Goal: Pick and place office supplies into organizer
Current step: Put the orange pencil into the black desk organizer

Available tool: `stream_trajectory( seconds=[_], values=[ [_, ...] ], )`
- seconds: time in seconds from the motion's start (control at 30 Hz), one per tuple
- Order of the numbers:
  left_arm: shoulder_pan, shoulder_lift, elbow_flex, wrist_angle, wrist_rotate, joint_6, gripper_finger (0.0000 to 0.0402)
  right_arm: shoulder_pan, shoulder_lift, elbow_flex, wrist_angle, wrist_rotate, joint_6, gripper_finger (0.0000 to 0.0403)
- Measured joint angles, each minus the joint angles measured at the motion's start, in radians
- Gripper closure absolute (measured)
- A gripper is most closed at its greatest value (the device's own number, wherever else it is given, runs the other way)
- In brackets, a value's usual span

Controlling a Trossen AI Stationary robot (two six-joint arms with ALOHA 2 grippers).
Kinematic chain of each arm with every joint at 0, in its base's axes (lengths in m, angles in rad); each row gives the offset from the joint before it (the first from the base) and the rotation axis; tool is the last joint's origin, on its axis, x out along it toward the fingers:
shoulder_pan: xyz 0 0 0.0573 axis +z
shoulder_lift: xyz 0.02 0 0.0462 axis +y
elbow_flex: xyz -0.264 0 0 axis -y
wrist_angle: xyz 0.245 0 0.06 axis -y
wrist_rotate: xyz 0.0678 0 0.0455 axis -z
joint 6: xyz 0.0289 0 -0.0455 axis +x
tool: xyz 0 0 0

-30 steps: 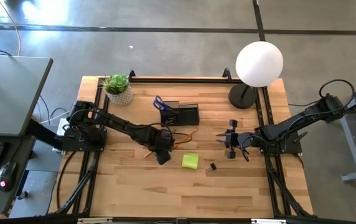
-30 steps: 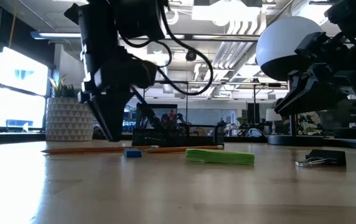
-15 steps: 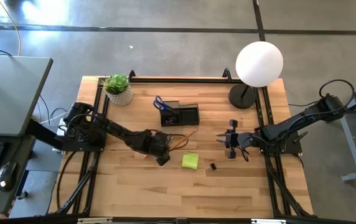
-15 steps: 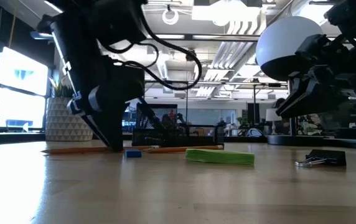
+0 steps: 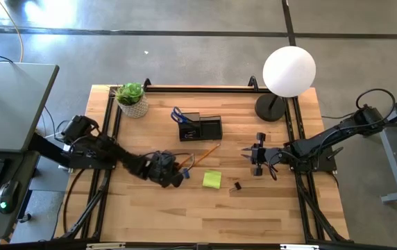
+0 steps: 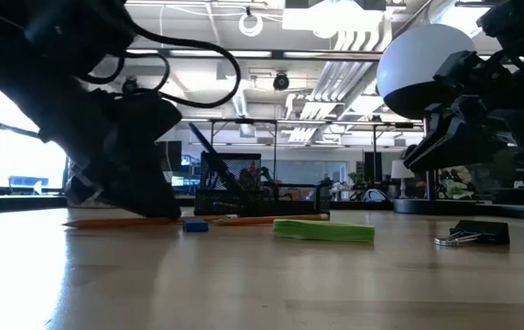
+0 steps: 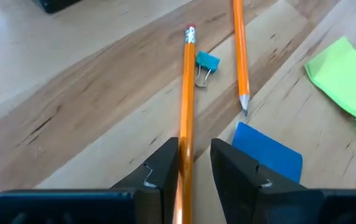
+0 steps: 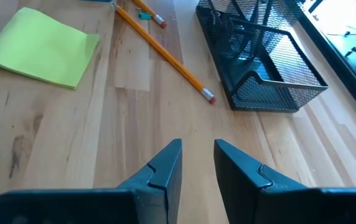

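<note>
The left arm lies folded low over the table, and its left gripper (image 5: 178, 171) sits down at the wood surface, well in front of the black mesh organizer (image 5: 200, 128) and to the left side of it. In the left wrist view the two fingers (image 7: 165, 168) stand a narrow gap apart with an orange pencil (image 7: 187, 112) running between them; whether they press on its sides cannot be told. That pencil's long axis runs straight away from the gripper, with its pink eraser end farthest out. Just beside the eraser lies a small blue binder clip (image 7: 206, 63). A second orange pencil (image 7: 239, 53) lies nearly parallel, its sharpened tip pointing back toward the gripper, just above a flat blue piece (image 7: 268, 152). The yellow-green sticky note pad (image 5: 212, 180) lies in front of the organizer, beside the gripper. The right arm reaches in level, its right gripper (image 5: 255, 157) above the table to the right of the organizer, fingers slightly parted and holding nothing.
</note>
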Motion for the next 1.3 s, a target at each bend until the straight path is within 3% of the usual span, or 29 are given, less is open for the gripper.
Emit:
stream_trajectory(
  seconds=[0.53,0.77,0.9,1.13,1.3],
  values=[
    [-0.071,0.044,-0.016,-0.011,-0.123,0.035,0.0314,0.000,0.000,0.000,0.001,0.045,-0.025,0.0316],
    [-0.104,0.117,0.059,-0.068,-0.223,0.120,0.0314,0.000,0.000,0.000,0.005,0.045,-0.029,0.0316],
    [-0.107,0.120,0.087,-0.132,-0.221,0.115,0.0328,0.000,0.000,0.000,0.009,0.054,-0.034,0.0316],
    [-0.107,0.118,0.090,-0.147,-0.200,0.096,0.0392,0.000,0.000,0.000,0.010,0.052,-0.036,0.0316],
    [-0.106,0.117,0.090,-0.151,-0.199,0.055,0.0371,0.000,0.000,0.000,0.010,0.051,-0.036,0.0316]
  ],
)
